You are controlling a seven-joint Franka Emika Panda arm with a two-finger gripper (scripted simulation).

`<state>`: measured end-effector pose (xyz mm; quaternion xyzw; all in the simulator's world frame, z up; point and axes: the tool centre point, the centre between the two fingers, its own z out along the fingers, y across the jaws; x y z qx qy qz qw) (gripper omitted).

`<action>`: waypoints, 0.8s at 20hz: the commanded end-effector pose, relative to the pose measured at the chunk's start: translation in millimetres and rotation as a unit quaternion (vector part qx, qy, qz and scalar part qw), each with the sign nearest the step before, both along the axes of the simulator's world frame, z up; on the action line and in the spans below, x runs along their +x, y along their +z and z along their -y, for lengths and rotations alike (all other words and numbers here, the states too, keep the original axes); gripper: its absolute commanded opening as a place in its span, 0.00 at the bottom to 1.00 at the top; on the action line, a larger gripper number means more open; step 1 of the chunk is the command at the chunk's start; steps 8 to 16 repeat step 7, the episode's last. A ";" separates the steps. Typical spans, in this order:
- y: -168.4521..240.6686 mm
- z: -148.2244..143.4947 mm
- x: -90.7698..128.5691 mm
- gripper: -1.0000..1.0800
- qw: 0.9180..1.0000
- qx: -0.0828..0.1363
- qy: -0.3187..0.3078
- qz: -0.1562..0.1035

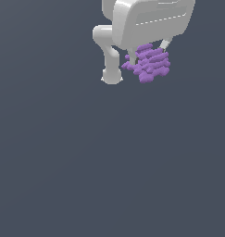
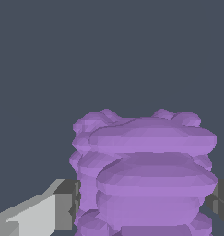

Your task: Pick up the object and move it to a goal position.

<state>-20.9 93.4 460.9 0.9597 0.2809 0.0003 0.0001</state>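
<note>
Exterior view: the white end effector (image 1: pixel 148 58) is being seen near the top of the frame, clenched on the purple lumpy object (image 1: pixel 149 65), which is hanging just below the white wrist housing (image 1: pixel 151 21) against a plain dark grey background. In the wrist view, the object (image 2: pixel 148 175) is being pressed from both sides by the grey fingers (image 2: pixel 67 200), its ridged, knobbly layers being shown stacked between them.
</note>
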 end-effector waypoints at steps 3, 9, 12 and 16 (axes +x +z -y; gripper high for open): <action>9.8 -4.5 0.3 0.00 1.000 0.000 0.000 0.000; 11.2 -5.2 0.9 0.00 1.000 0.000 0.000 0.000; 11.2 -5.2 0.9 0.00 1.000 0.000 0.000 0.000; 11.2 -5.2 0.9 0.00 1.000 0.000 0.000 0.000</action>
